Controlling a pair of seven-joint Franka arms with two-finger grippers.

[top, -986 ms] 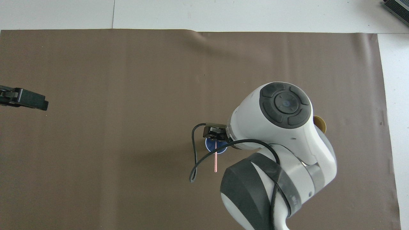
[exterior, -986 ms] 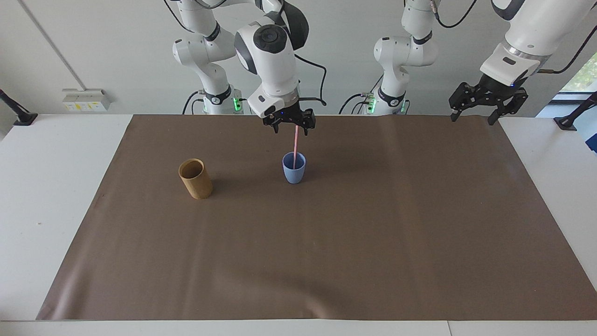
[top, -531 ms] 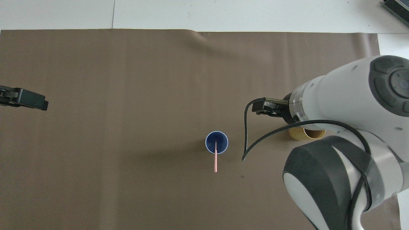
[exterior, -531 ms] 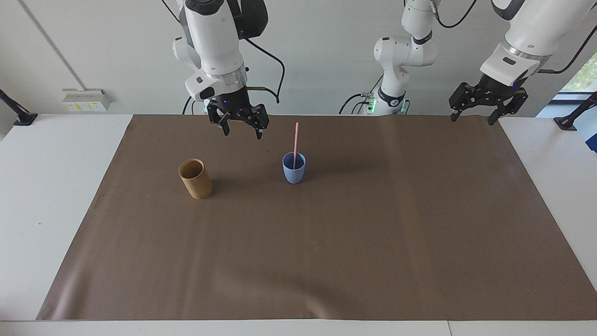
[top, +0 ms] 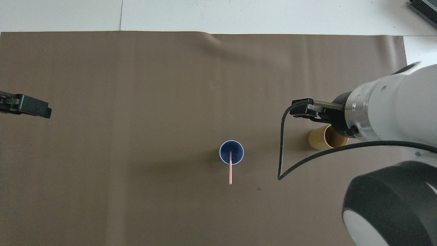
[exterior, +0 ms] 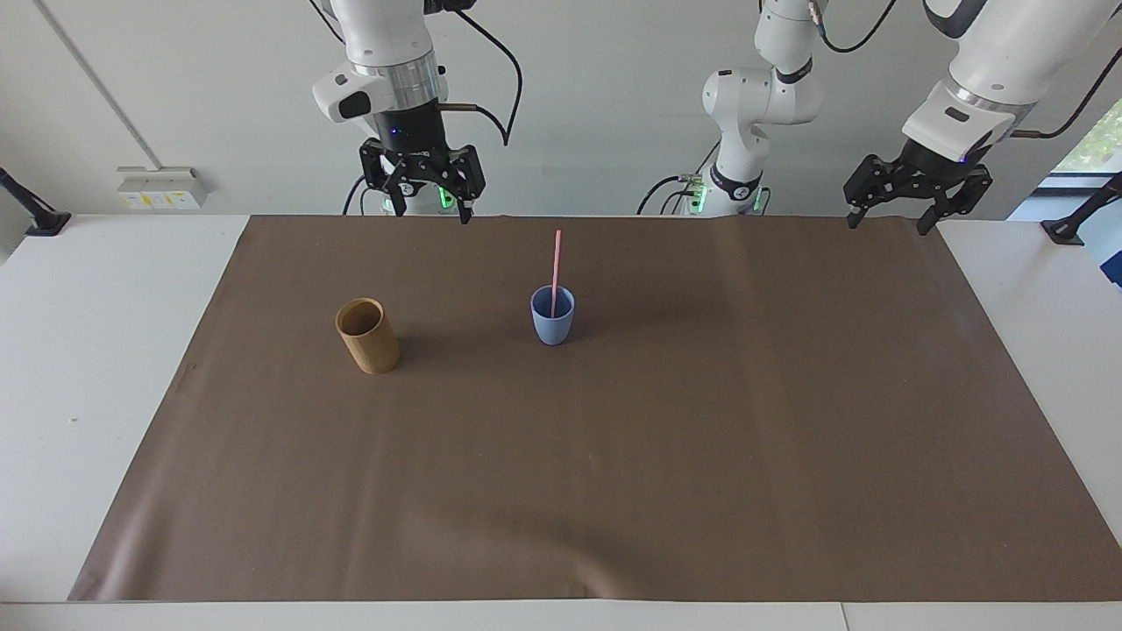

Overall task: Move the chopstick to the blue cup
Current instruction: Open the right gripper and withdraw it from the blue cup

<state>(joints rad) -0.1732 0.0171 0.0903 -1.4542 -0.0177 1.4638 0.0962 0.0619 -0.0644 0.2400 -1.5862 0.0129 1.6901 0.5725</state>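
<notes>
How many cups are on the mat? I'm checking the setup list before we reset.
2. The blue cup stands near the mat's middle with the chopstick in it. The tan cup stands beside it, toward the right arm's end. None seems hidden.

Robotics lab, two white robot arms (exterior: 754,96) mounted at a white table (exterior: 88,350), brown mat (exterior: 614,456), bare wall

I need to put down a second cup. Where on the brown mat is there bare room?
Bare mat stretches farther from the robots than the blue cup with its chopstick and the tan cup, and toward the left arm's end. Tightest is between the two cups.
</notes>
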